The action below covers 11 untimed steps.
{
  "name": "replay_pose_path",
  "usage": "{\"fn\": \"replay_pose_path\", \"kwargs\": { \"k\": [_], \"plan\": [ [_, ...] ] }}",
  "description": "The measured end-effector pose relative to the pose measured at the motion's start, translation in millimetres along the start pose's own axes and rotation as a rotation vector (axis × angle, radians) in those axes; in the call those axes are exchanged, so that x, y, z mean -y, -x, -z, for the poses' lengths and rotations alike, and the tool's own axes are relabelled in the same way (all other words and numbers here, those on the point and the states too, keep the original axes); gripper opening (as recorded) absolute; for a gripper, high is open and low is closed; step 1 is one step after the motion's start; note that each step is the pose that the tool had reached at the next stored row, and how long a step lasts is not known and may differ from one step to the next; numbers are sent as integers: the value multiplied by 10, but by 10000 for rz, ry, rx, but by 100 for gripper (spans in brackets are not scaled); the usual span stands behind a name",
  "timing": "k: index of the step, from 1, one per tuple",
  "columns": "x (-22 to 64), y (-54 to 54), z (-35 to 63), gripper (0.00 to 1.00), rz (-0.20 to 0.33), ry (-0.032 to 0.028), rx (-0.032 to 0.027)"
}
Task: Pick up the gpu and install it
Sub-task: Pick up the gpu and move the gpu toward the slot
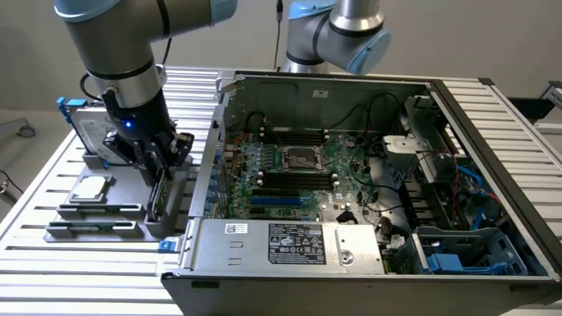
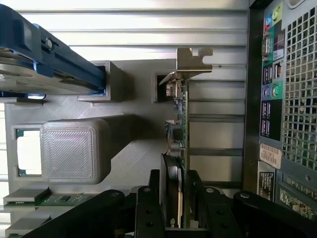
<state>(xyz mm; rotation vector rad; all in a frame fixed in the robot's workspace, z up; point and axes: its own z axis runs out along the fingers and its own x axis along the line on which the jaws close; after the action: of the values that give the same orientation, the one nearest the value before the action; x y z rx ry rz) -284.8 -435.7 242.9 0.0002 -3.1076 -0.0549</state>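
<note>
One gripper (image 1: 158,172) down on the gpu (image 2: 181,124), left of centre in the exterior view.

Fingers (image 2: 148,213) part open, on either side of the card. Card upright on its edge in a slot of the grey fixture (image 1: 97,212), silver bracket (image 2: 190,59) at the end away from the gripper. Shares that fixture with a blue-framed hard drive (image 1: 83,128) at the upper left and a square silver chip (image 1: 91,189) lower down. Fixture set on a table of silver slats (image 1: 88,263) spanning the whole frame. Open computer case (image 1: 333,89) at centre and right, just beside the fixture, motherboard (image 1: 290,164) exposed. Plain pale grey wall (image 1: 439,39) across the top of the frame.
</note>
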Motion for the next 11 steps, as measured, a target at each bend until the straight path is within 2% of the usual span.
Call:
{"fn": "replay_pose_path", "kwargs": {
  "k": [3, 11],
  "plan": [
    [1, 2, -3, 36, -5, 2, -45],
    [1, 21, -3, 36, -9, 2, -122]
  ]
}}
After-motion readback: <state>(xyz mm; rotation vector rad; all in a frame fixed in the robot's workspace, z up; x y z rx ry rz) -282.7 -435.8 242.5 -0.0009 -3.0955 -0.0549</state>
